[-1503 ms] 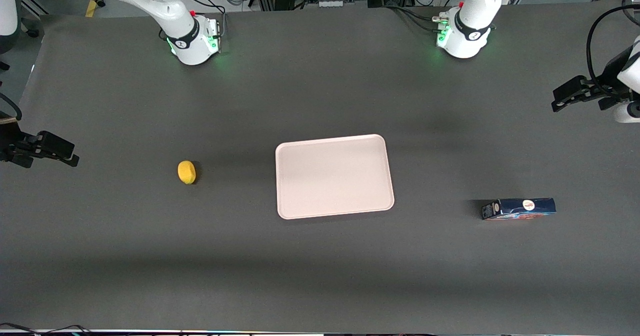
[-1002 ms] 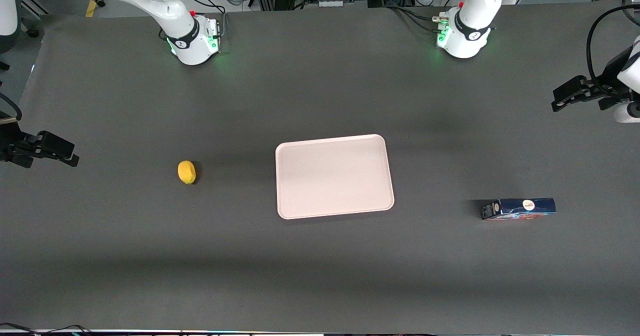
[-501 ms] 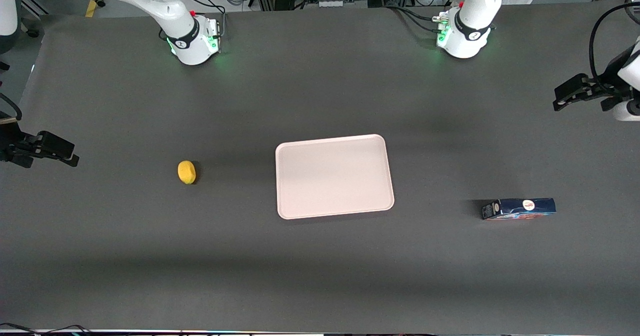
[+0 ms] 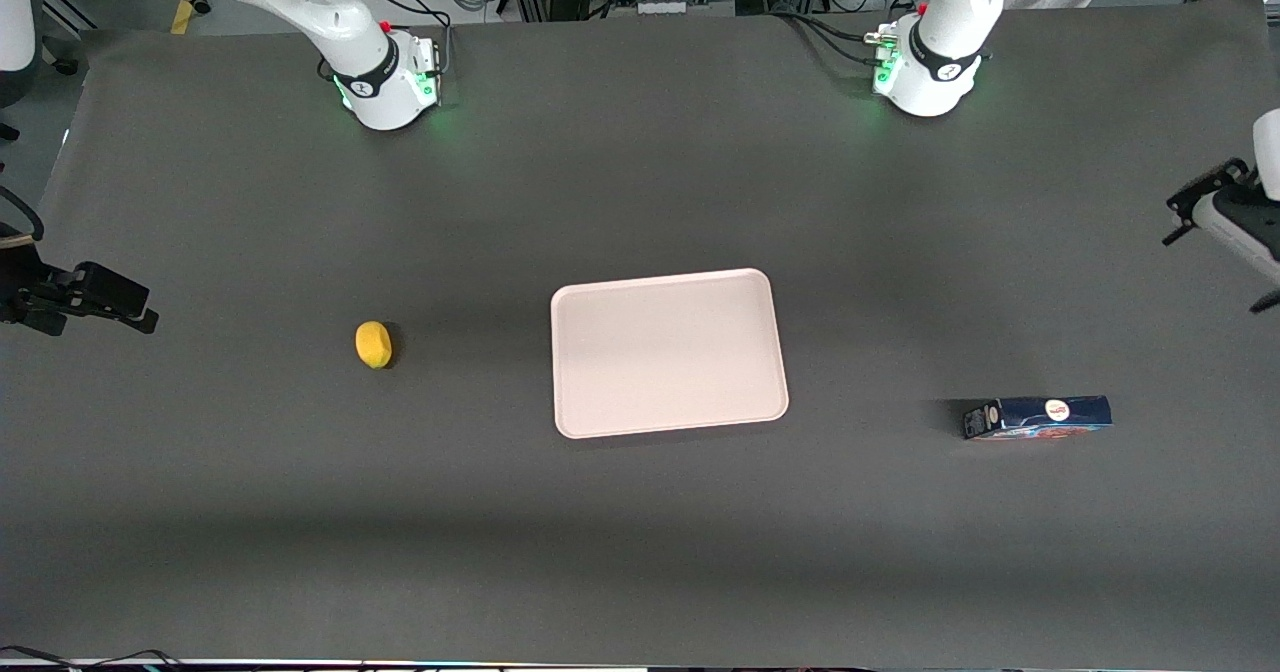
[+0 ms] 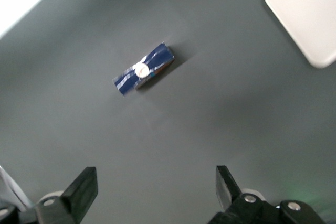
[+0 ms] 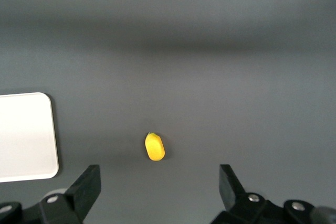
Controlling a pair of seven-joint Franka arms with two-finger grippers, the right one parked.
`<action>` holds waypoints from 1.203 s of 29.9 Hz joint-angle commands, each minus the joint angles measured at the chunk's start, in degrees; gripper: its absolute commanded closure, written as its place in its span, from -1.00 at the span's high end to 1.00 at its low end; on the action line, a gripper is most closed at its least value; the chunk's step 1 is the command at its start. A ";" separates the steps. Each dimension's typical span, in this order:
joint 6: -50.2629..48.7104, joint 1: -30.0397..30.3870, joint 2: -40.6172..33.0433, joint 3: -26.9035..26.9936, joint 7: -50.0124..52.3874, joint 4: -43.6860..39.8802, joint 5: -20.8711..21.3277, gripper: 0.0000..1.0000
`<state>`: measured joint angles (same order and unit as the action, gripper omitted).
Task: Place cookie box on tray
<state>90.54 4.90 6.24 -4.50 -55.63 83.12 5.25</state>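
We count three loose things on the dark grey table (image 4: 640, 552): one small dark navy-blue cookie box (image 4: 1037, 417), one large flat pale pink tray (image 4: 668, 352) with rounded corners, and one small yellow rounded lump (image 4: 373, 344). The cookie box lies flat toward the working arm's end of the table, well apart from the tray and slightly nearer the front camera. It bears one round white-and-red logo and red-orange print along one side; we cannot read any writing. The left arm's gripper (image 5: 155, 190) hovers above bare table near the box, jaws spread wide and holding nothing.
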 commanded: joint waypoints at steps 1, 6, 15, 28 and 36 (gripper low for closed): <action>4.55 -0.16 4.57 0.02 -19.14 -4.02 1.25 1.00; 6.93 -0.16 6.33 0.02 -25.75 -3.93 0.81 1.00; 7.73 -0.07 8.61 0.02 -27.16 -3.66 0.11 1.00; 15.89 0.37 10.02 0.02 -30.42 4.24 -1.74 1.00; 27.66 1.07 10.20 0.11 -31.46 12.15 -1.74 1.00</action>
<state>111.36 5.12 17.50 -4.55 -84.58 89.79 4.43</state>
